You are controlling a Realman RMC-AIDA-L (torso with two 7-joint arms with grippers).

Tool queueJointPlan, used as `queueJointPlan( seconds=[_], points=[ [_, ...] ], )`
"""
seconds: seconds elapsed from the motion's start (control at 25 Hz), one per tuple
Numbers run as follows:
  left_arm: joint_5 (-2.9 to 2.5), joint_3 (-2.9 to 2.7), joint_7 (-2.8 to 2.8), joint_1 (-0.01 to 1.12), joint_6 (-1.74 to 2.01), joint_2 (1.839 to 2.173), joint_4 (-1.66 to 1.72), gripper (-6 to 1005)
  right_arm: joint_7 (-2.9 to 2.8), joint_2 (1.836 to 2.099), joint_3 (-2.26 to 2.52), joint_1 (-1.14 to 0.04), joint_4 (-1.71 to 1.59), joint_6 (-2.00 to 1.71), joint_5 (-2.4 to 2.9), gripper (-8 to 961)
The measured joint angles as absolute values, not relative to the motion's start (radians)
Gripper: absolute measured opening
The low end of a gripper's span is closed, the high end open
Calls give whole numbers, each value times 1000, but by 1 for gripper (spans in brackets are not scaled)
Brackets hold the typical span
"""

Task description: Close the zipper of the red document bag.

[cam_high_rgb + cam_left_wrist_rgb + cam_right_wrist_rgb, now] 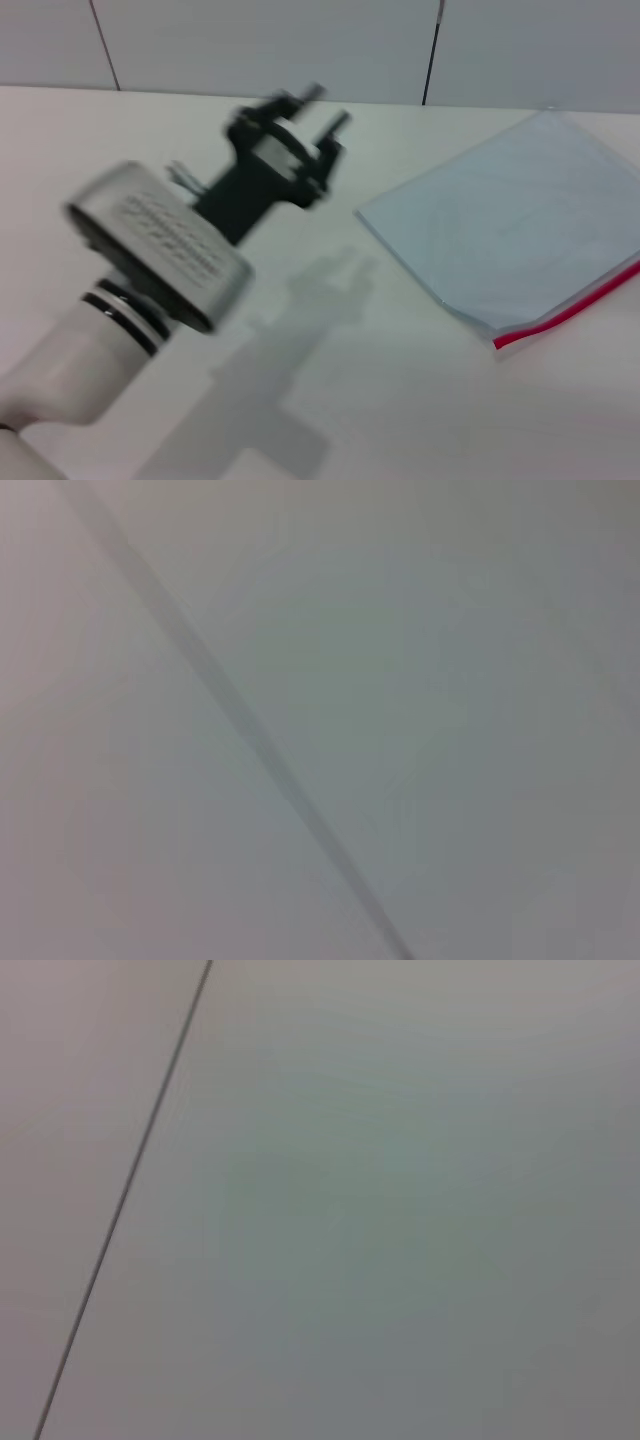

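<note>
The red document bag (510, 225) lies flat on the white table at the right of the head view, a pale blue-grey translucent pouch set at an angle. Its zipper (570, 310) is a thin red strip along the near right edge, running off the frame; I cannot make out a slider. My left gripper (322, 108) hangs above the table left of the bag, well clear of it, its two black fingers apart and holding nothing. The right gripper is out of view. Both wrist views show only a plain pale surface crossed by a dark line.
The white table (400, 400) stretches bare in front of the bag, with the left arm's shadow (300, 330) on it. A pale panelled wall (300, 40) with dark seams stands behind the table's far edge.
</note>
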State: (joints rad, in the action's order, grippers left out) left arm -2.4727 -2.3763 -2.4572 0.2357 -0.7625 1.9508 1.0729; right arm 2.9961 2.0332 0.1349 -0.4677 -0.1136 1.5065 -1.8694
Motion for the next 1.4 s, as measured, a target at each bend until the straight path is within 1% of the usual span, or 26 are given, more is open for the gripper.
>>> queueJointPlan(
  seconds=[0.16,0.32,0.36,0.4,0.52,0.6,0.64,0.84,1.4],
  points=[
    [-2421,-2376,-2667,265,-984,1945,936,297,2983,2032,135,-436,-55,1635,-1929,497],
    [-2382,-2367,-2967,306,-1265,1942,725,462,2982,2033,118,-435,-7,1648,-1948,694],
    [-2370,-2366,-2988,312,-1308,1945,695,501,2982,2033,108,-437,2,1647,-1949,743],
    [-2354,-2365,-3002,317,-1348,1949,662,540,2982,2033,96,-440,11,1646,-1949,768],
    [-2302,-2360,-3000,330,-1415,1977,592,656,2982,2032,51,-444,44,1635,-1949,843],
    [-2250,-2350,-2998,345,-1426,1994,558,680,2982,2033,29,-445,66,1613,-1950,893],
    [-2217,-2347,-2998,353,-1428,2001,542,692,2982,2034,16,-446,78,1598,-1950,893],
    [-2102,-2349,-2996,370,-1428,2010,507,753,2982,2036,-12,-449,114,1570,-1950,892],
    [-2066,-2346,-2994,376,-1430,2016,493,749,2982,2034,-13,-452,121,1552,-1940,889]
  ],
)
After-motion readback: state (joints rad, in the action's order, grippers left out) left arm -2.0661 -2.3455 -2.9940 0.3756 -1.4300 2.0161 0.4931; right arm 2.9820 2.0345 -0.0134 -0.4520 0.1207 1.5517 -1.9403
